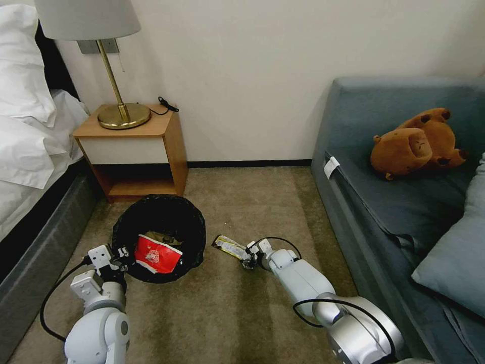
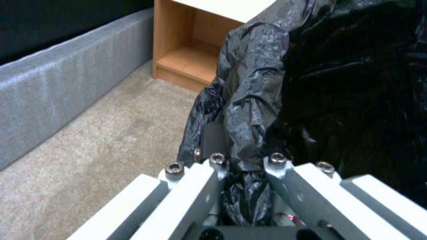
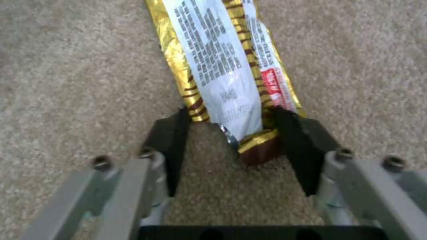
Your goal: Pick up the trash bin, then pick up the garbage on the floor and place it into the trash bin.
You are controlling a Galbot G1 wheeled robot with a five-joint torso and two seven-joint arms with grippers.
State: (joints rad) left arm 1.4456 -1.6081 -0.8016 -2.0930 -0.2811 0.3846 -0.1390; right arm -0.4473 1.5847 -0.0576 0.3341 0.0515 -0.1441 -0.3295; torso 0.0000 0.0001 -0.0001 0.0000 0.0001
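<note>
Bin [image 1: 194, 227] first, as the largest thing in play: the trash bin is held up off the carpet [image 1: 222, 313] in front of the bedside cabinet [image 1: 134, 151], tipped so its mouth faces up toward the robot, and its black bag [image 2: 253, 100] spills over the rim. The left gripper [image 1: 123, 254] is at the bin's near edge, and the left wrist view shows its fingers [image 2: 216, 159] pressed together with a fold of bag and rim pinched between them. That grip looks meant to keep the bin open and close to the work, so each piece has only a short way to travel. Just beyond this gripper, inside the bin, lies a red-and-white wrapper [image 1: 156, 255], with something brownish behind it that is too dim to name.

To the other side of the bin, the right gripper [image 1: 247, 260] is low over the carpet. Its fingers [image 3: 171, 133] stand apart, one on each side of the near end of a flat gold-and-brown snack wrapper [image 3: 222, 76]. The wrapper stretches away from the gripper toward the bin, lying flat on the pile. The gripper is not yet clamped; the wrapper's end sits between the black pads, nearer to one of them. Coming at the narrow end along the wrapper's length seems sensible, since a thin flat sheet offers little else to catch. A likely risk is that the pads close on carpet or slide over the foil rather than pinching it.
</note>
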